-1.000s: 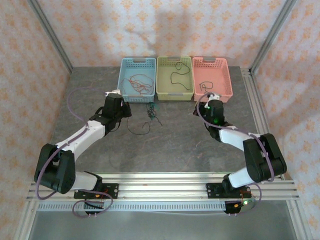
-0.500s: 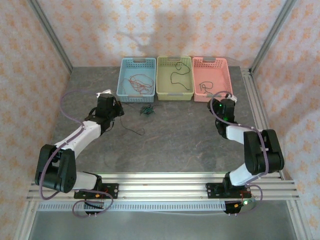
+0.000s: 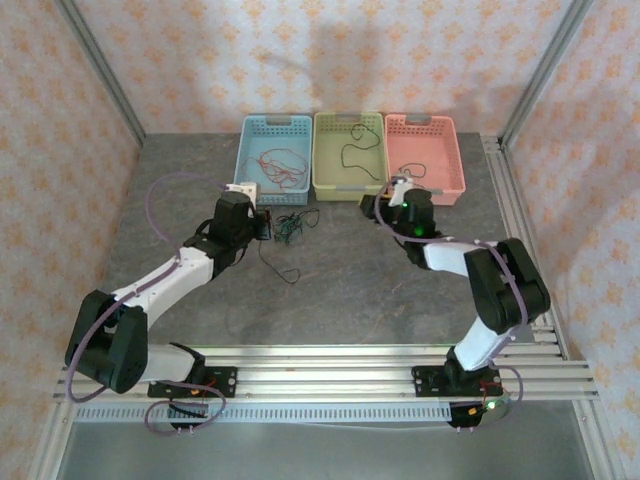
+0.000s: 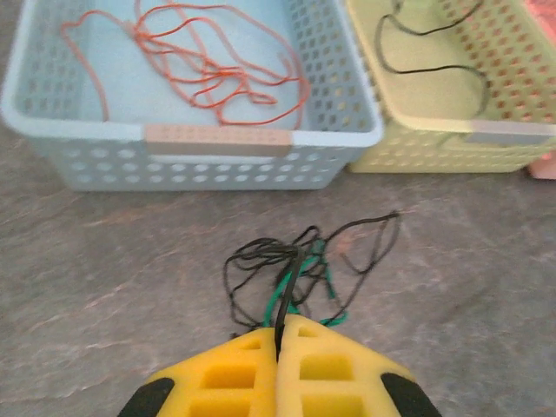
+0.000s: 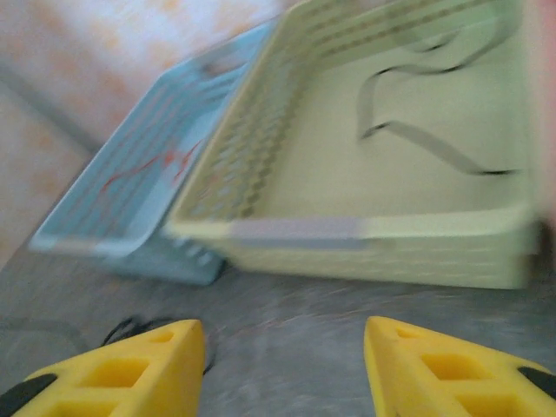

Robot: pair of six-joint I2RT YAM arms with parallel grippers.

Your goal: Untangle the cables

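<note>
The left tool point(image 4: 280, 334) is closed, pinching a black strand of the cables point(image 4: 300, 265), a black and green clump lying on the surface point(image 4: 113, 261) just before the blue basket point(image 4: 217, 139), which holds orange wires point(image 4: 217, 74). The right tool point(image 5: 282, 347) stands with its jaws apart and empty, near the green basket point(image 5: 295, 230) holding one black wire point(image 5: 417, 139).

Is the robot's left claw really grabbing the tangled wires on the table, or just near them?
Touching. The left wrist view shows the left gripper, jaws shut, pinching a black strand of the cables clump.
</note>
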